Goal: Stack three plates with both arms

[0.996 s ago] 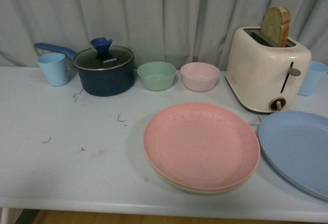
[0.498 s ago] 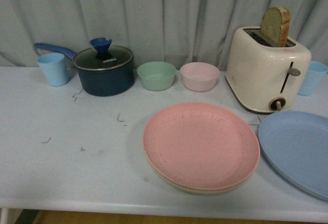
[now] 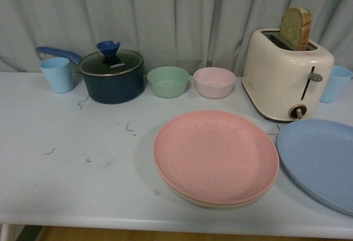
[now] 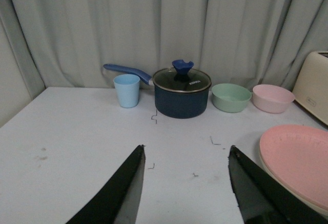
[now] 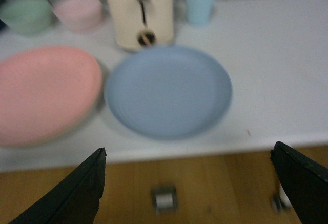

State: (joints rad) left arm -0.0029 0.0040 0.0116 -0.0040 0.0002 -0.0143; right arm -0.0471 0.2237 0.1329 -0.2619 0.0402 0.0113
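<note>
Both stand wide apart: left gripper above table, right gripper facing blue plate

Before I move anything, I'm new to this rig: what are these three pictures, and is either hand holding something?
It is a robot with two arms, each ending in a two-fingered hand. The front view looks out from its body across the white table; neither arm shows there. The other two come from wrist cameras: the black wedges are the fingers of the left hand and right hand, both open and empty. The pink plate sits on the cream plate; the light blue plate lies alone to their right, in front of a toaster holding bread. Behind stand a lidded saucepan, green bowl, pink bowl and two blue cups.
</note>
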